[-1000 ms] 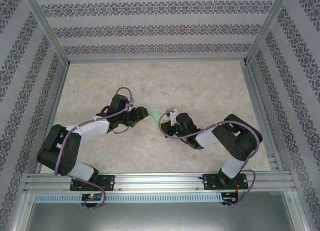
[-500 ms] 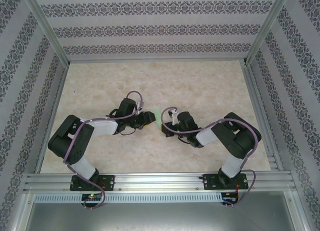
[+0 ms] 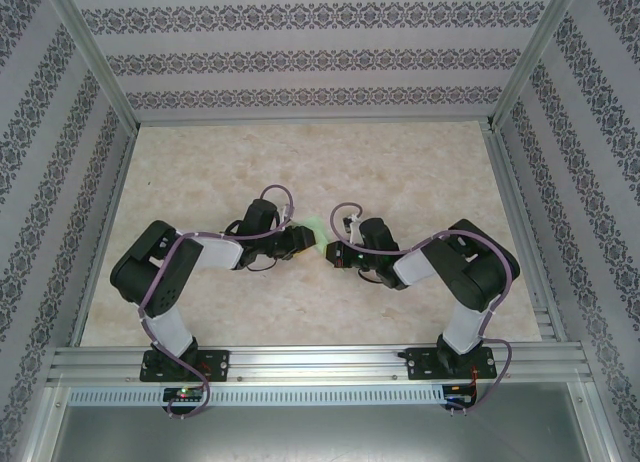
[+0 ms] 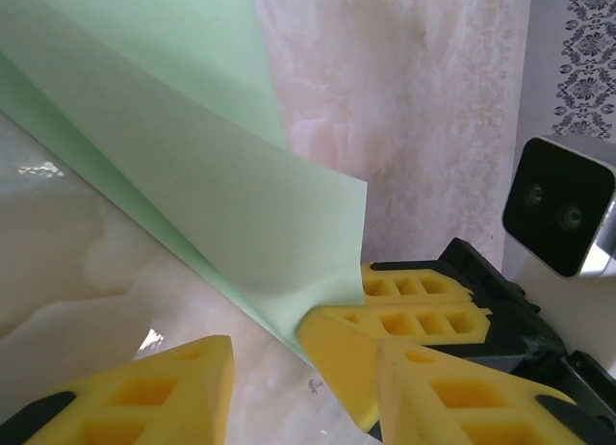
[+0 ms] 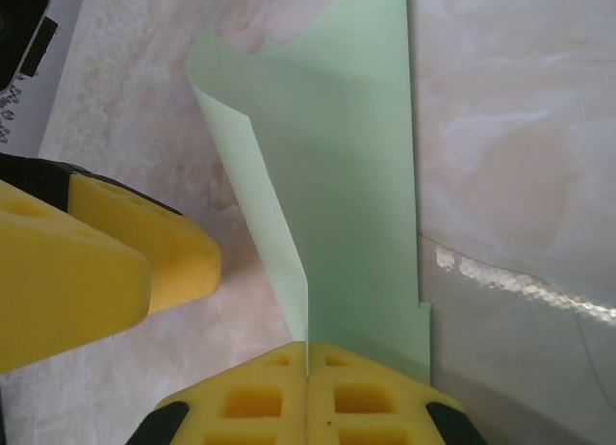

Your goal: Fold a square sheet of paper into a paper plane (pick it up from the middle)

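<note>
Two claws meet at the middle of the bench (image 3: 400,162) over a folded green paper (image 5: 337,175). The right claw (image 5: 308,358), at the paper's 4 o'clock from above, is pinched tight on its edge. The left claw (image 4: 303,368), at 8 o'clock, has its fingers spread apart at the paper's corner.

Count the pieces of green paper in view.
1. One folded green paper lies mid-table between the two arms, pinched in the right gripper, whose jaws are shut on it. A second sheet could be hidden under the arms.
</note>
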